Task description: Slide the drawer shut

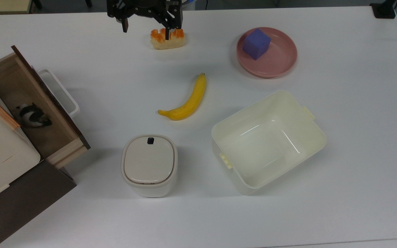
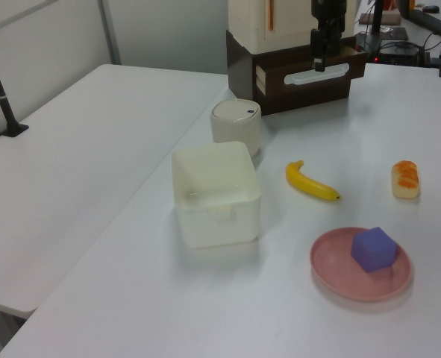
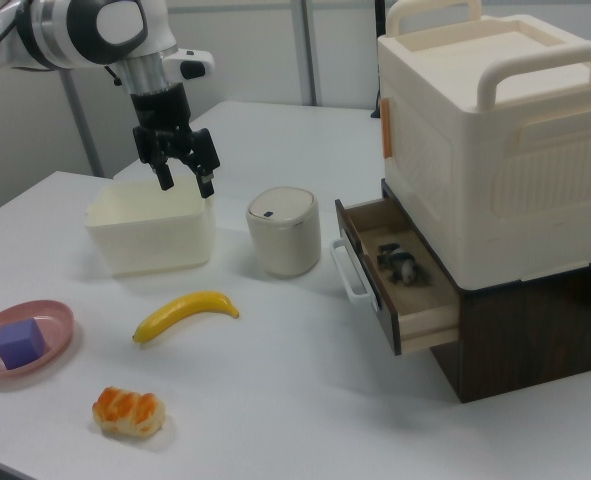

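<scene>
The drawer [image 1: 29, 103] stands pulled out of the dark brown cabinet [image 1: 22, 203] at the top view's left. It has light wood sides, a dark front panel and a white loop handle [image 1: 62, 91]. A small black-and-white object [image 1: 33, 115] lies inside it. The right view shows the drawer [image 3: 400, 280] open toward the table's middle, with its handle [image 3: 347, 270] in front. My gripper [image 1: 146, 29] hangs open and empty high over the table's far edge, well away from the handle. It sits above the pastry in the top view and left of the drawer [image 3: 184, 180] in the right view.
A cream lidded box [image 3: 495, 130] sits on the cabinet. On the table are a small white lidded container [image 1: 149, 164], a large cream bin [image 1: 317, 139], a banana [image 1: 188, 100], an orange-topped pastry [image 1: 168, 39] and a pink plate [image 1: 281, 62] holding a purple cube [image 1: 256, 43].
</scene>
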Available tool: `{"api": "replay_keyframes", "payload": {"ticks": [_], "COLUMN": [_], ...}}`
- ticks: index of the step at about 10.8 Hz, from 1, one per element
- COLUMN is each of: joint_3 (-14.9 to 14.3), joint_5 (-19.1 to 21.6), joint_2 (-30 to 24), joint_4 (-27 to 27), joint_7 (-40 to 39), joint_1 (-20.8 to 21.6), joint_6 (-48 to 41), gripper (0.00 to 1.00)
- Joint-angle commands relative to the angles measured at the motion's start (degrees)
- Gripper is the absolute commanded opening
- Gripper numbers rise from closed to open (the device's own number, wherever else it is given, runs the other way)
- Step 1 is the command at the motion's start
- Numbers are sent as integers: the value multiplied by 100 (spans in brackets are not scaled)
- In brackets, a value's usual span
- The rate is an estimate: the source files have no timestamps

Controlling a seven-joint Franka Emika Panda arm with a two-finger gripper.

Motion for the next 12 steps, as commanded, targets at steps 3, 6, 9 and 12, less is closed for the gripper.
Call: {"api": "replay_keyframes", "payload": {"ticks": [3, 6, 9, 12], "joint_3": [-89, -89, -89, -89], "joint_5": [77, 85, 94, 94], "joint_2": [-131, -131, -131, -105], "joint_4": [-129, -129, -129, -137], "joint_7": [-238, -546, -625, -669], "joint_1": [44, 44, 44, 44], "joint_6": [41, 41, 50, 41], "gripper": [100, 52, 13, 0]}}
